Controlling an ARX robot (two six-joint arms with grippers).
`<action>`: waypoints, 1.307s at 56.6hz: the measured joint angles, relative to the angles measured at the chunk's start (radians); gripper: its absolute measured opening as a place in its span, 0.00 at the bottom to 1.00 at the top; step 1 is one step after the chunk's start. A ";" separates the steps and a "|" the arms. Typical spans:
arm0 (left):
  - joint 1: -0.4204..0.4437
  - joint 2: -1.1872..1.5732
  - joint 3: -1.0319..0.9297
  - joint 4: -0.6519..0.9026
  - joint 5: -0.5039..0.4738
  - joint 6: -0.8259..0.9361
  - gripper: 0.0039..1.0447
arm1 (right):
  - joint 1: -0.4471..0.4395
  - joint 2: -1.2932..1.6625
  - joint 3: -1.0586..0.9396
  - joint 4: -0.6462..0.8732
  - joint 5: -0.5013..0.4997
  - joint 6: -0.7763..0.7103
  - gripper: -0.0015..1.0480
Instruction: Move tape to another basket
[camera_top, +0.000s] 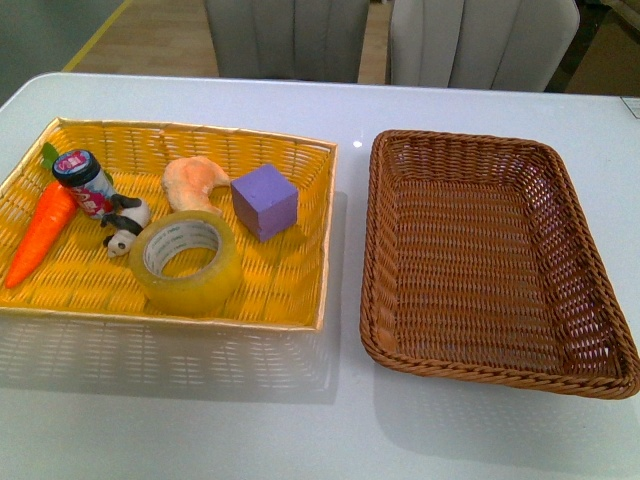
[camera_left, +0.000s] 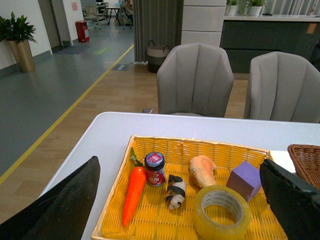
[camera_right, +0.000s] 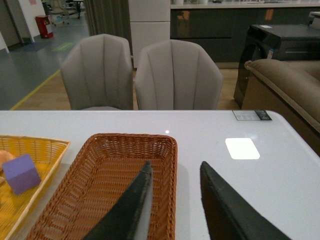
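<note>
White table (camera_top: 200, 425), yellow woven tray (camera_top: 285, 285) left, brown wicker basket (camera_top: 480, 250) right, not touching

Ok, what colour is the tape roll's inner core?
White-grey, inside the yellowish tape; clearest in the front view.

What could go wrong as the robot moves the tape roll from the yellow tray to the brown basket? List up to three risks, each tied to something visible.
1. The tape roll lies flat right beside the panda figurine; a finger descending there may knock the panda.
2. The purple cube sits close too; widely opened jaws could shove it.
3. The yellow tray's rim and the brown basket's raised rim stand between; a low carry could snag.
</note>
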 joint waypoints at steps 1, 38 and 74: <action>0.000 0.000 0.000 0.000 0.000 0.000 0.92 | 0.000 0.000 0.000 0.000 0.000 0.000 0.43; 0.037 0.452 0.280 -0.667 0.127 -0.080 0.92 | 0.000 -0.001 0.000 0.000 0.000 0.000 0.91; -0.062 1.440 0.539 0.157 -0.027 -0.018 0.92 | 0.000 -0.001 0.000 0.000 0.000 0.000 0.91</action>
